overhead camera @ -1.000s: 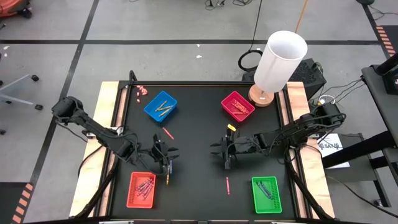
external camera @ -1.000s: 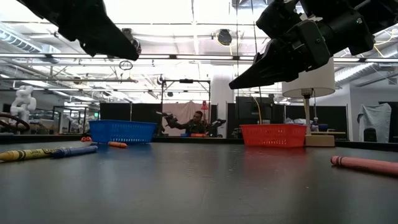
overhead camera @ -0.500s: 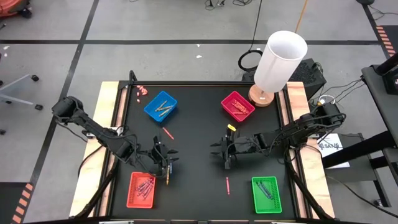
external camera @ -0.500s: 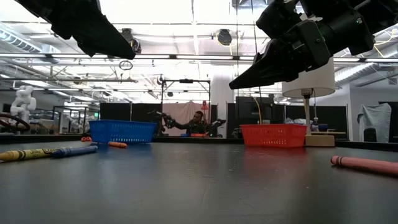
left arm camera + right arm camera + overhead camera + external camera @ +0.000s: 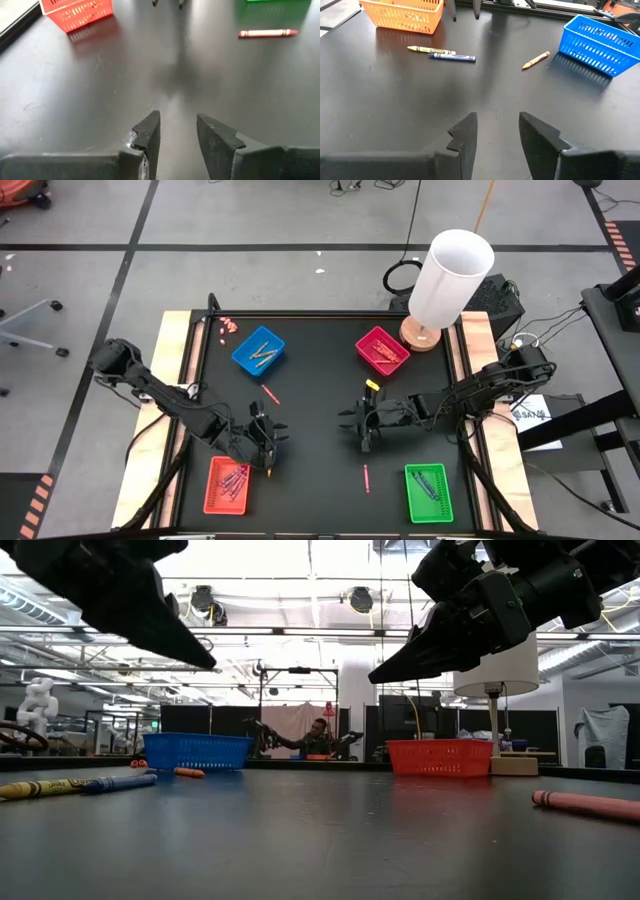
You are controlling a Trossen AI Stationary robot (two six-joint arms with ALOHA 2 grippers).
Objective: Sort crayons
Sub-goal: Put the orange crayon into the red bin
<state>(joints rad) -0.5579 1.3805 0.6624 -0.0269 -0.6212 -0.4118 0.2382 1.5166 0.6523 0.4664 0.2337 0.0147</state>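
Observation:
My left gripper [image 5: 266,438] is open and empty above the table's near left part, close to a yellow and a blue crayon [image 5: 269,470] that lie side by side; the right wrist view shows them too [image 5: 442,54]. My right gripper [image 5: 355,424] is open and empty over the middle of the table. Loose crayons lie flat on the black table: a red-orange one [image 5: 270,393], a yellow one [image 5: 372,385] and a pink one [image 5: 366,477], which also shows in the left wrist view [image 5: 267,33]. Both wrist views show bare table between the fingers.
Four trays hold crayons: blue [image 5: 258,351] far left, magenta [image 5: 382,350] far right, red [image 5: 227,484] near left, green [image 5: 429,492] near right. A white lamp [image 5: 450,280] stands at the far right corner. Tiny pink bits [image 5: 228,326] lie at the far left.
My left gripper has moved a little toward the table's near edge and gone lower, still open. My right gripper and the crayons have kept still.

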